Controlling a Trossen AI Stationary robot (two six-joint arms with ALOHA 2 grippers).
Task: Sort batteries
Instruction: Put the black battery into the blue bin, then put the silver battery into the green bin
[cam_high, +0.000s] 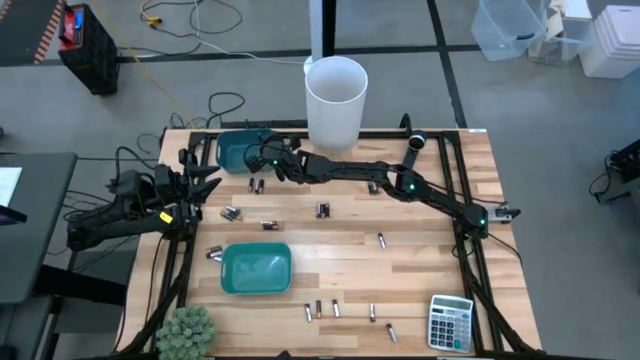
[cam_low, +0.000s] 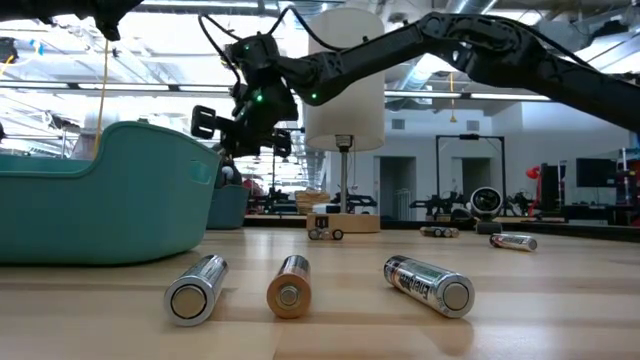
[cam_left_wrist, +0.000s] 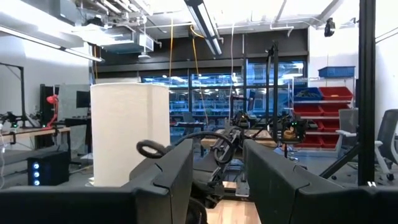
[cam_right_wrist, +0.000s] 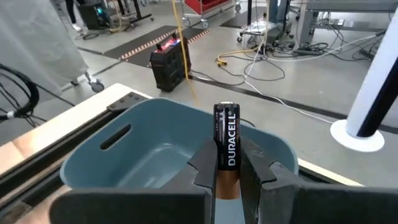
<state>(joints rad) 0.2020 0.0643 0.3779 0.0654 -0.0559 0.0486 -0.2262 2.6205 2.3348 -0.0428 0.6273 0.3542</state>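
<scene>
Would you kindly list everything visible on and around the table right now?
Bins: two, teal; one at the far edge, one near the front.
Loose batteries: about fifteen, silvery or dark; scattered across the table, e.g., with a row along the front edge.
Held battery: one, black and copper; above the far bin.
Bucket: one, white; at the far edge.
Calculator: one, grey; front right corner.
Plant: one, green; front left corner.
Right gripper: shut on the held battery.
Left gripper: open, at the table's left edge.
</scene>
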